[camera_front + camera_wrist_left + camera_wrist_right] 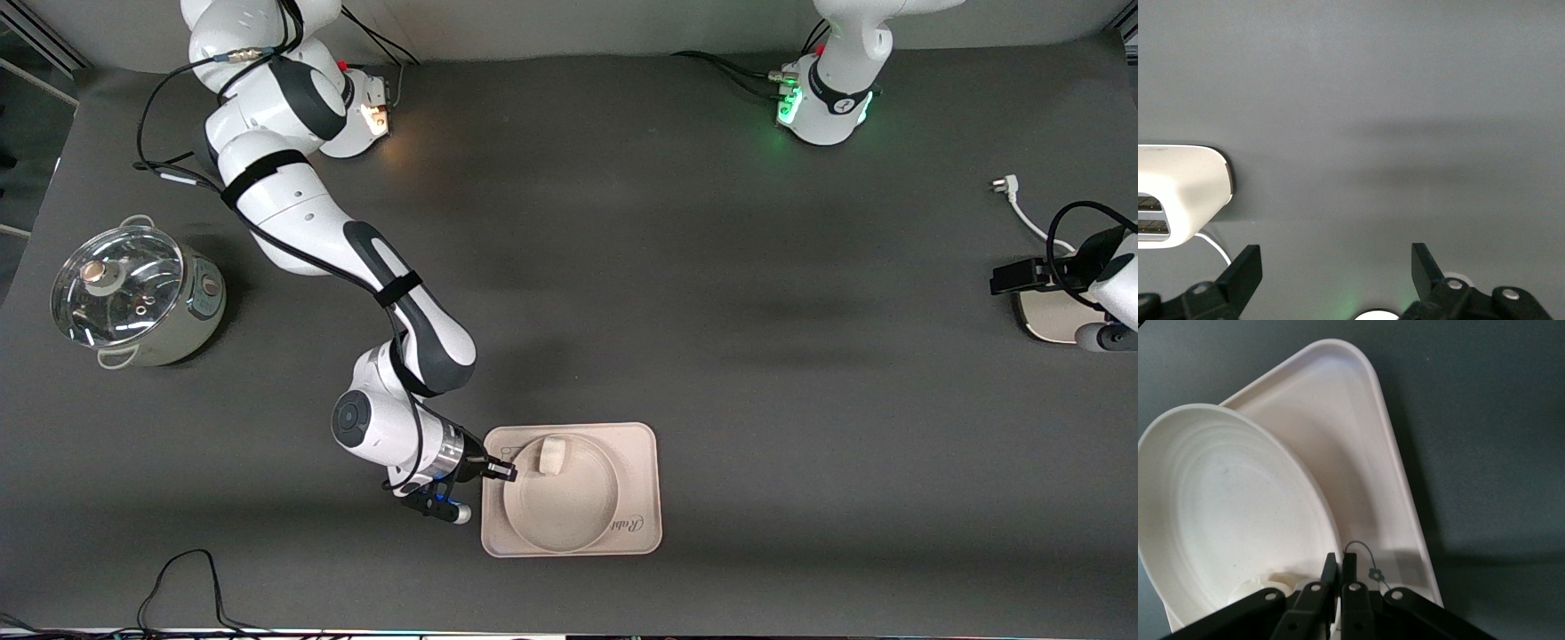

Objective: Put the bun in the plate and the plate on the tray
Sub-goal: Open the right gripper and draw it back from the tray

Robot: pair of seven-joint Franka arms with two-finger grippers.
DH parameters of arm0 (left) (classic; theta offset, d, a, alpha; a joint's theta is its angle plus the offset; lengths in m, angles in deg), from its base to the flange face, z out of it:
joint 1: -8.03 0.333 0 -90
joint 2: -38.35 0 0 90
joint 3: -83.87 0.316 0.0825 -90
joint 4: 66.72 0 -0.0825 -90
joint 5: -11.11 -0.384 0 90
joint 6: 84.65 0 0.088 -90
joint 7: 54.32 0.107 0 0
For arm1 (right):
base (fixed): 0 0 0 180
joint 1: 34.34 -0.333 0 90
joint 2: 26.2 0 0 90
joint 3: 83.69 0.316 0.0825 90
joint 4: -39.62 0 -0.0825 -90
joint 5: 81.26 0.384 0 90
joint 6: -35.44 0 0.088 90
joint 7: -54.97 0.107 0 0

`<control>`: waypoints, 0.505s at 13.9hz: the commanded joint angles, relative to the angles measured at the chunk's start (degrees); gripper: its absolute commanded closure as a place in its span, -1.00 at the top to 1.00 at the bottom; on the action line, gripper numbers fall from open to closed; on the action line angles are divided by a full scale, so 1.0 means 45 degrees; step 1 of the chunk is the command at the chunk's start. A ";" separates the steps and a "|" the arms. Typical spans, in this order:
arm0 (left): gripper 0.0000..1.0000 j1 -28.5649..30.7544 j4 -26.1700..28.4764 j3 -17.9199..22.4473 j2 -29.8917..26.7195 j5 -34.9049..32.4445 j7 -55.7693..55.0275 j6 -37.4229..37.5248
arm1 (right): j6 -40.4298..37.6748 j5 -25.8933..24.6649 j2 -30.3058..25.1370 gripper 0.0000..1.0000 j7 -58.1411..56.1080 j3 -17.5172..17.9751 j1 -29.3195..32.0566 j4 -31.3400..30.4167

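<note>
The round cream plate [560, 511] lies on the rectangular tray [642, 444], which is near the front camera. The small off-white bun [551, 456] sits in the plate, near its rim toward the robots. My right gripper [507, 471] is at the plate's edge on the right arm's side, shut on the plate's rim. In the right wrist view the gripper [1340, 563] pinches the rim of the plate [1225, 520]. The bun [1271, 583] shows beside the fingers and the tray [1358, 453] under the plate. My left gripper [1336, 257] is open and empty over bare table and waits.
A cream pot with a glass lid [133, 298] stands at the right arm's end of the table. A white toaster-like appliance [1053, 316] and a white plug cable [1013, 200] lie at the left arm's end. The appliance also shows in the left wrist view [1178, 193].
</note>
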 commanded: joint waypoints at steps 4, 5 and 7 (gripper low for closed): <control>1.00 -0.0160 0.0096 0.0085 -0.0059 0.0006 0.0165 -0.0016 | -0.2165 -0.5016 -0.0864 1.00 0.0432 0.0177 -0.0072 0.0349; 1.00 -0.0160 0.0096 0.0085 -0.0059 0.0006 0.0165 0.0004 | -0.2595 -0.5157 -0.1390 1.00 0.0316 0.0177 -0.0072 0.0290; 1.00 -0.0140 0.0076 0.0085 -0.0098 0.0006 0.0184 0.0023 | -0.3901 -0.5120 -0.2426 1.00 0.0256 0.0197 -0.0033 0.0309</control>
